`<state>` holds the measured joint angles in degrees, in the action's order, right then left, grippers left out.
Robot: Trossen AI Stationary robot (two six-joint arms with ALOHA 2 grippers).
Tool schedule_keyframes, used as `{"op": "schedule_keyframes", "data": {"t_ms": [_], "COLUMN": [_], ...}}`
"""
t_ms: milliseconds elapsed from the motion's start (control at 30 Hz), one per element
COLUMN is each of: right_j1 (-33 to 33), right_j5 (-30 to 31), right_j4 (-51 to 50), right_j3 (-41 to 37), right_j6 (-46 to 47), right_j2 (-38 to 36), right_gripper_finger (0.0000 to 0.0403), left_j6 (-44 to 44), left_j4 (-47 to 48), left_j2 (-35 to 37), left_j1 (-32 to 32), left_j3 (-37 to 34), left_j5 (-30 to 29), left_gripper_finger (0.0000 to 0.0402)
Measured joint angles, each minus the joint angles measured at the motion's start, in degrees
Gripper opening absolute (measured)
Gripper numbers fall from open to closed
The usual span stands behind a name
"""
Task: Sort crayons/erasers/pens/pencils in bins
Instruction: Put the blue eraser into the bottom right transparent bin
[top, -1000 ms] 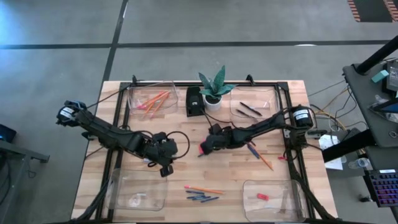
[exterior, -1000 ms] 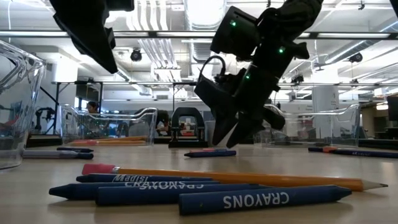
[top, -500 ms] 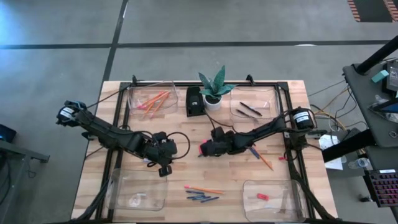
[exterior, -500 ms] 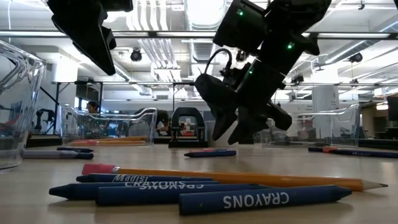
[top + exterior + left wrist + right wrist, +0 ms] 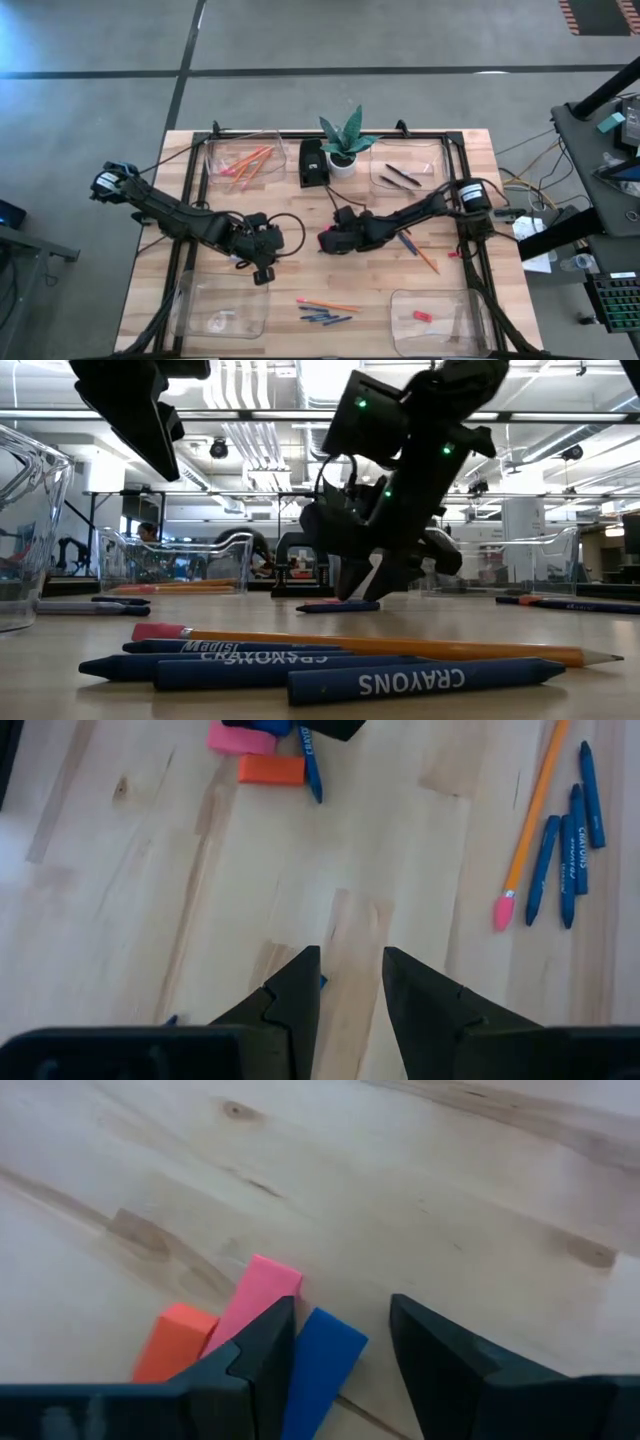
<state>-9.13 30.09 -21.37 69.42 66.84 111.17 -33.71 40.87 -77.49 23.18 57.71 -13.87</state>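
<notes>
While the right gripper [image 5: 340, 1350] sits low over the table middle, jaws apart around a blue eraser [image 5: 318, 1365], pink and orange erasers [image 5: 255, 1305] lie just beside. The eraser looks light, rubbery; grab its middle. Left gripper [image 5: 350, 985] waits nearby, jaws apart, empty.

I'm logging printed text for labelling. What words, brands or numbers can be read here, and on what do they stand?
"CRAYONS", seen upside down: on the nearest blue crayon in the low view.
"CRAYONS", upside down: on the blue crayon behind it.
"Madis...", partly hidden: on the blue crayon just in front of the orange pencil.
Print on the crayon by the erasers in the left wrist view: too blurred to read.
</notes>
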Motion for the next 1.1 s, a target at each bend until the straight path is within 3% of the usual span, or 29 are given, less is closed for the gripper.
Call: {"op": "schedule_keyframes", "data": {"t_ms": [267, 433, 867, 1100], "right_j1": [-0.94, -2.20, -4.97, -4.86], "right_j5": [-4.65, -8.60, -8.19, -6.53], "right_j4": [-16.41, -16.82, -18.04, -21.21], "right_j3": [6.31, 7.19, 7.03, 8.30], "right_j6": [-4.16, -3.56, 7.12, -8.69], "right_j2": [0.25, 0.14, 0.14, -0.13], "right_gripper_finger": [0.0159, 0.0153, 0.0148, 0.0148], "left_j6": [-0.04, -0.04, -0.11, 0.01], "left_j4": [0.67, 0.69, 0.78, 0.79], "left_j2": [0.00, 0.02, 0.02, 0.02], "left_j1": [0.17, 0.20, 0.20, 0.20], "left_j3": [0.00, 0.00, 0.00, 0.00], "left_j5": [0.11, 0.12, 0.15, 0.15], "left_gripper_finger": [0.0096, 0.0096, 0.0096, 0.0096]}}
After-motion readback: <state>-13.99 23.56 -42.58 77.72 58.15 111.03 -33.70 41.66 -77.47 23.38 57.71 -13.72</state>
